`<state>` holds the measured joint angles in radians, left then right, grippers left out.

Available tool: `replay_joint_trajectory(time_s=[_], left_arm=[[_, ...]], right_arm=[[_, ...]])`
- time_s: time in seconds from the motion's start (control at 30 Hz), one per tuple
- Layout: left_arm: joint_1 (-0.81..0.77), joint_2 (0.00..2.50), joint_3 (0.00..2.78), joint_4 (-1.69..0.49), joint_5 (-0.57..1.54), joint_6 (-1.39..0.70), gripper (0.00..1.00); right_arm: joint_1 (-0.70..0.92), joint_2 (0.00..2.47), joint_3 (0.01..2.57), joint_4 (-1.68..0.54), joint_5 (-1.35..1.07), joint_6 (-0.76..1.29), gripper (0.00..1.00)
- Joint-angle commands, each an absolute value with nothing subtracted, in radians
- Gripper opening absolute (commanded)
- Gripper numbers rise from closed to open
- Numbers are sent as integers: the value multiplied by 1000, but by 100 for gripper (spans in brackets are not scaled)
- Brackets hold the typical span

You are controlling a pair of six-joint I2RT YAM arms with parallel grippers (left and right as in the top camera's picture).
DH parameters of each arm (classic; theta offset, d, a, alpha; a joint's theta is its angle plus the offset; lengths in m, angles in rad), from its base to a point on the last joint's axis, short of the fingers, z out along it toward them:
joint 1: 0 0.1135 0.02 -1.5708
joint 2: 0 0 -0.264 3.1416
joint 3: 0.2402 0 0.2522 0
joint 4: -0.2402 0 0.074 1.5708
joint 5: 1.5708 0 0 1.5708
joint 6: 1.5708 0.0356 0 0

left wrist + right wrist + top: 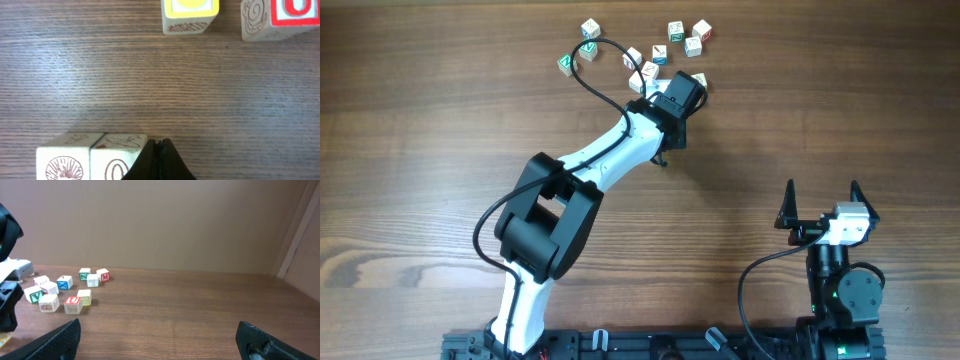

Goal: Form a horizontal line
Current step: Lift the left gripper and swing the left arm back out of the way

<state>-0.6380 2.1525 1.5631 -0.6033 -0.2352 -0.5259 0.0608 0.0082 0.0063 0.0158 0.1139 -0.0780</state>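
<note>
Of the horizontal line I see two pale picture cubes touching side to side, one with a shell drawing (62,160) and one with a red outline (116,159), at the bottom left of the left wrist view. My left gripper (161,146) is shut with nothing between its fingers, and its left side rests against the right-hand cube. From overhead the left gripper (680,95) covers these cubes. A yellow-topped cube (190,15) and a red-framed cube (280,17) stand apart ahead of it. My right gripper (821,200) (160,340) hangs open and empty at the near right.
Loose letter cubes lie scattered at the far middle of the table: green ones (566,63) (676,30), a blue one (660,52), a red one (702,30) and pale ones (633,57). The left arm's black cable (595,75) loops over them.
</note>
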Motion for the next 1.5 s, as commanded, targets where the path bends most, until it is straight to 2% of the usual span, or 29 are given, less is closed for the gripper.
replay_joint_trajectory(time_s=[0.0, 0.33, 0.43, 0.57, 0.73, 0.97, 1.03, 1.07, 1.47], left_arm=[[-631, 2156, 1556, -621, -169, -532, 4], [-631, 2144, 1565, -599, -134, -531, 5], [-630, 2130, 1594, -595, -135, -518, 9], [-622, 2105, 1668, -604, -163, -475, 22], [-580, 2077, 1731, -655, -234, -474, 32], [-440, 1996, 1737, -789, -233, -475, 56], [-403, 1974, 1737, -848, -233, -476, 90], [-384, 1961, 1737, -883, -233, -476, 100], [-204, 1833, 1737, -1200, -158, -479, 100]], right_arm=[[62, 10, 5, 20, 133, -90, 100], [62, 10, 5, 20, 133, -90, 99], [62, 10, 5, 20, 133, -90, 100], [62, 10, 5, 20, 133, -90, 100], [62, 10, 5, 20, 133, -91, 99], [62, 10, 5, 20, 133, -91, 100], [62, 10, 5, 20, 133, -90, 100], [62, 10, 5, 20, 133, -90, 100], [62, 10, 5, 22, 133, -91, 100]])
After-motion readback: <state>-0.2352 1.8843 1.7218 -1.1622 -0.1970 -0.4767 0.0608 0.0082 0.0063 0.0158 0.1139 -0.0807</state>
